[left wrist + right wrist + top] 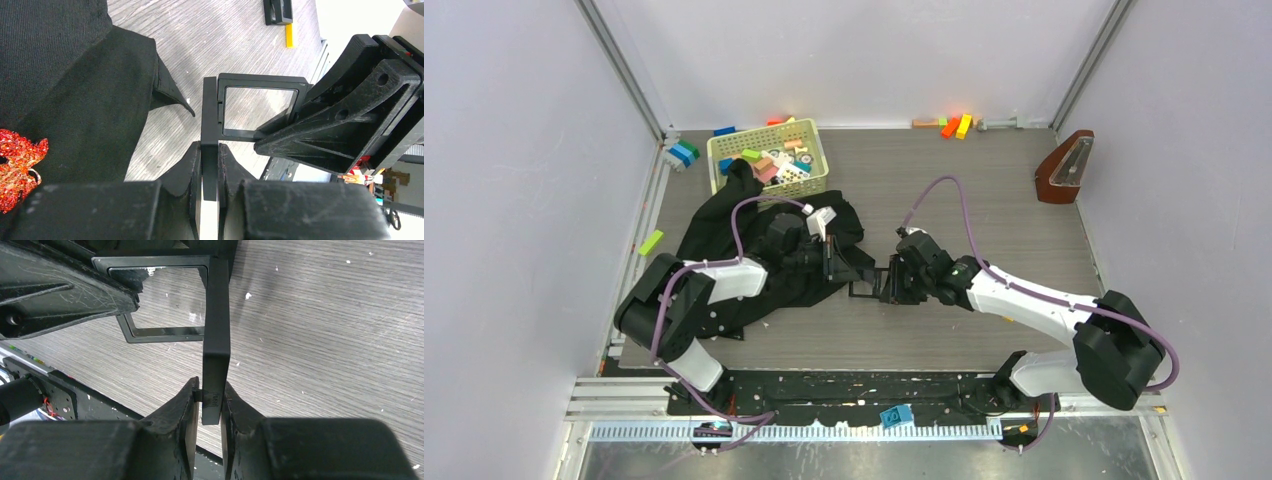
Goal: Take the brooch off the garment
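Left gripper [210, 147]: clenched on the edge of the first black frame [210, 115], just off the right hem of the garment [65, 90].
Right gripper [210, 384]: fingers pressed on both faces of the second black frame [216, 315], grasping it, a little farther right of the garment.
Frames: two between the grippers, meeting at a right angle and touching. A third black piece [277, 10] that looks like a frame lies farther from the garment, with one yellow block [289, 35] just beside it.
Brooch [15, 170]: one, orange-red and jagged, sitting on the garment's cloth near the left gripper, apart from its fingers.
Garment count: one, black and crumpled, under the left arm.
Basket [816, 150]: one, pale yellow, touching the garment's far edge; the blocks inside are too small to count.
Green block [651, 242]: one, just left of the garment.
Brown wedge [1064, 170]: one, well to the garment's right.
Arms: two.
Surface: grey wood-grain table [984, 200].
Room: pale walls on three sides, metal rails up the far corners.
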You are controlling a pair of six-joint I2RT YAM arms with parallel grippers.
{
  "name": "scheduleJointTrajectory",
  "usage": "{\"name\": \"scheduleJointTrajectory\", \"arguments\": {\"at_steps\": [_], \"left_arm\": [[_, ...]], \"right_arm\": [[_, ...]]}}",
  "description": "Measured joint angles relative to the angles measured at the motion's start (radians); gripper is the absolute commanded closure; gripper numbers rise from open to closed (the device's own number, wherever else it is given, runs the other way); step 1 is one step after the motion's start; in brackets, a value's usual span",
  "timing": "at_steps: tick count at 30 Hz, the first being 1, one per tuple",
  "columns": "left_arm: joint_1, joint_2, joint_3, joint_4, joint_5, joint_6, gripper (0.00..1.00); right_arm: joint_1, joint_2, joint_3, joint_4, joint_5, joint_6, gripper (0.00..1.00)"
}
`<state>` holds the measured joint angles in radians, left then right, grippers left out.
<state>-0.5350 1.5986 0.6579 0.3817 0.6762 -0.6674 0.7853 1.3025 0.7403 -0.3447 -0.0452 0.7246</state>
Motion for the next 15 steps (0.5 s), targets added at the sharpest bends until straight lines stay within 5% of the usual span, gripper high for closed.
{"name": "scheduleJointTrajectory", "arguments": {"at_steps": [6,15], "left_arm": [[-0.005,-0.017,0.0,-0.009,-0.025,0.014,1.0],[-0.01,-0.018,0.0,-0.013,-0.028,0.018,0.99]], "right_arm": [[0.001,0.0,-0.016,0.035,0.002,0.029,0.86],[0.001,0.0,-0.017,0.046,-0.005,0.036,0.23]]}}
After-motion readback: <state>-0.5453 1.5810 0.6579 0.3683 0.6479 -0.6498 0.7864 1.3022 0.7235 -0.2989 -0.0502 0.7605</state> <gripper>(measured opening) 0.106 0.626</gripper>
